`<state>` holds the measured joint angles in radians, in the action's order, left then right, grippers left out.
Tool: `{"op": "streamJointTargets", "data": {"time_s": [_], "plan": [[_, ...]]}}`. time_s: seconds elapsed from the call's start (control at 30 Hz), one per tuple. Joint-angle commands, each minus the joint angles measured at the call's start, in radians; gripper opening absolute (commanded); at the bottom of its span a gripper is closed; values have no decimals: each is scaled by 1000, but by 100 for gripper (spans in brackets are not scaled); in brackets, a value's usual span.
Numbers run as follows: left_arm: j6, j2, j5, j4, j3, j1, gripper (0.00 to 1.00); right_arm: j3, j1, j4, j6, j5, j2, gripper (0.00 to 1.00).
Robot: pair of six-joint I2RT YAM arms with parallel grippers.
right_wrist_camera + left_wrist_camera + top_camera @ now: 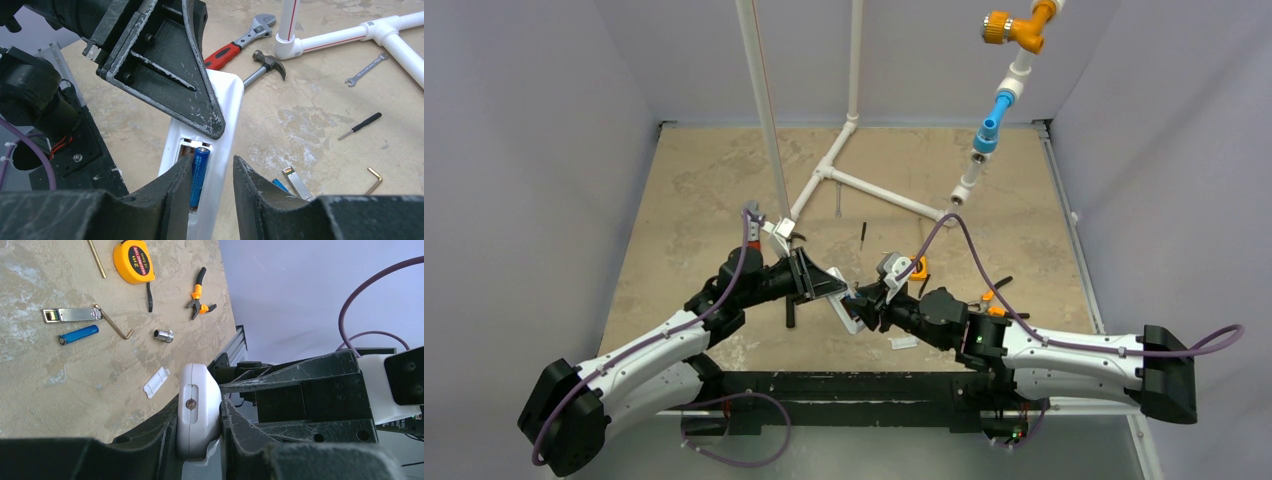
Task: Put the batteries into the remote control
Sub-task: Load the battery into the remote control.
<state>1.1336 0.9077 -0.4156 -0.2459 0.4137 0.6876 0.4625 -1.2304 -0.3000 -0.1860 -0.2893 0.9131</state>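
Read "2m" on round yellow tape measure (132, 261); smaller print illegible. Found slim white plastic remote control (227, 110) clamped in left gripper (199, 435), raised off tan stone-patterned table (50, 380), long axis tilted, battery side toward right wrist camera. Noted open battery recess holding one blue cylindrical battery (200, 172), aligned with remote's length. Observed right gripper (212, 195) narrowly parted astride it, gripping nothing. Logged second blue battery (78, 334) lying flat on table.
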Motion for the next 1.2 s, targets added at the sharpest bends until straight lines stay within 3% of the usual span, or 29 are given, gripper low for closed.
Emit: {"op": "streamJointTargets", "data": {"time_s": [0.0, 0.77, 1.17], "plan": [[14, -10, -57, -72, 46, 4, 0, -9, 10, 28, 20, -40, -7, 33], [15, -7, -59, -81, 30, 5, 0, -15, 9, 94, 6, -3, -57, 46], [14, 0, -63, -82, 29, 5, 0, -19, 9, 121, -3, 19, -104, 48]]}}
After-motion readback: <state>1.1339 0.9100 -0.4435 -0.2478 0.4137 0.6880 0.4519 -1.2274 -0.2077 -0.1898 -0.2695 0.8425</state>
